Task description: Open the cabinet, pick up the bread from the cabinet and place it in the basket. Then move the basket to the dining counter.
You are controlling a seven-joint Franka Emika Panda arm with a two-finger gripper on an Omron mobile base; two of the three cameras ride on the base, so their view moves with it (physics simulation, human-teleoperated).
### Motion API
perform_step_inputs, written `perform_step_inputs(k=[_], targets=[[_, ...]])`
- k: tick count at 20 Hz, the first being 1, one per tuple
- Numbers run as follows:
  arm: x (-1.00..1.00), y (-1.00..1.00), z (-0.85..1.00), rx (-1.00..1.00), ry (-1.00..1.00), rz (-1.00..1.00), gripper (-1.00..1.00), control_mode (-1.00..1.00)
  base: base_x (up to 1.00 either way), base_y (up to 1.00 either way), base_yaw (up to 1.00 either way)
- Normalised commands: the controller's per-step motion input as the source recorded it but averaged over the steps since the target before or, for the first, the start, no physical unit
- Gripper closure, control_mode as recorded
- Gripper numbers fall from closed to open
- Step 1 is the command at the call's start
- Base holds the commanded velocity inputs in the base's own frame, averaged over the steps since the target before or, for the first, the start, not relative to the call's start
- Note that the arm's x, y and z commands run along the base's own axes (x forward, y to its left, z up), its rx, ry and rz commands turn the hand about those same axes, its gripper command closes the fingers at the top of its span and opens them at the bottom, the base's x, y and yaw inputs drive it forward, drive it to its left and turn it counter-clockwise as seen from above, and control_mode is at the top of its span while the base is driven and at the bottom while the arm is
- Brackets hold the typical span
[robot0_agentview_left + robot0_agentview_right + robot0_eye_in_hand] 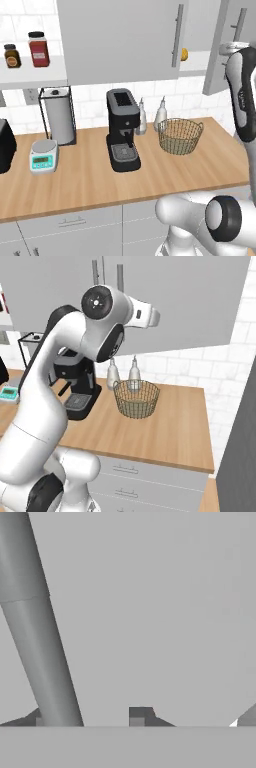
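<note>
In the hand view the hand (90, 719) straddles the cabinet door's bar handle (40, 642), fingers loosely parted and not clamped. The bread (184, 54) sits on the shelf behind the half-open door (225, 45). The robot should swing the door open wider, then reach in for the bread.

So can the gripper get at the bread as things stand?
Probably not yet. The bread sits on the shelf in the gap between the cabinet doors, but the right door is only partly open and the gripper sits at its handle.
</note>
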Motion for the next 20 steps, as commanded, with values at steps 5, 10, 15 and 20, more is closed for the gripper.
perform_step_inputs(k=[5, 10, 15, 20], targets=[[-1.0, -0.98, 0.05, 0.08, -0.01, -0.02, 1.0, -1.0, 0.0, 0.0, 0.0], [-0.65, -0.62, 0.0, 0.01, 0.0, -0.07, 1.0, -1.0, 0.0, 0.0, 0.0], [-0.52, -0.14, 0.0, 0.0, 0.0, -0.14, -1.0, -1.0, 0.0, 0.0, 0.0], [-0.78, 0.12, 0.17, -0.06, 0.0, -0.19, -1.0, -1.0, 0.0, 0.0, 0.0]])
